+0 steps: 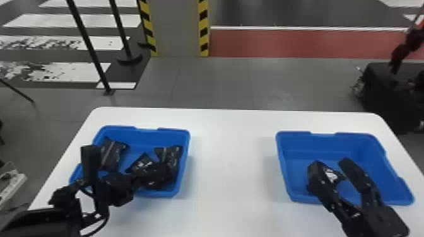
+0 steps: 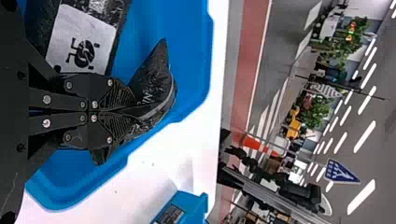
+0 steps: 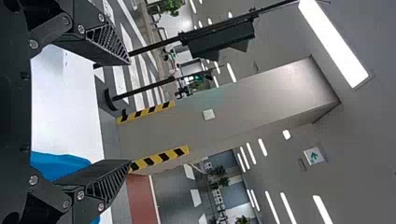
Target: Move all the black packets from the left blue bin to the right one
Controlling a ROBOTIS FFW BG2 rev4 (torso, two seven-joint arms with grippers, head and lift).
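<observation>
Grey pillar (image 1: 178,26) with yellow-and-black striped edges stands on the floor well beyond the left blue bin. White worktop (image 1: 232,151) lies under that bin and extends to its right. Left blue bin (image 1: 126,131), taken as reference, sits on the worktop and holds at least three black packets. Right blue bin (image 1: 331,138) rests on the same surface, well apart to the right of the left blue bin. Left gripper (image 1: 168,171) is down in the left blue bin; its jaws are closed on a black packet (image 1: 168,154) at that bin's right side. Right gripper (image 1: 330,162) is well to the right of the left blue bin, at the right blue bin; its jaws stand wide apart with nothing between them in the right wrist view. Second packet (image 1: 110,154) lies toward the left side of the left blue bin. Third packet (image 1: 143,161), smaller in outline, lies between the other two in the left blue bin. Small white-marked dark shape (image 1: 331,175) shows beside one right jaw, far right of the left blue bin; cannot tell whether it is a packet.
</observation>
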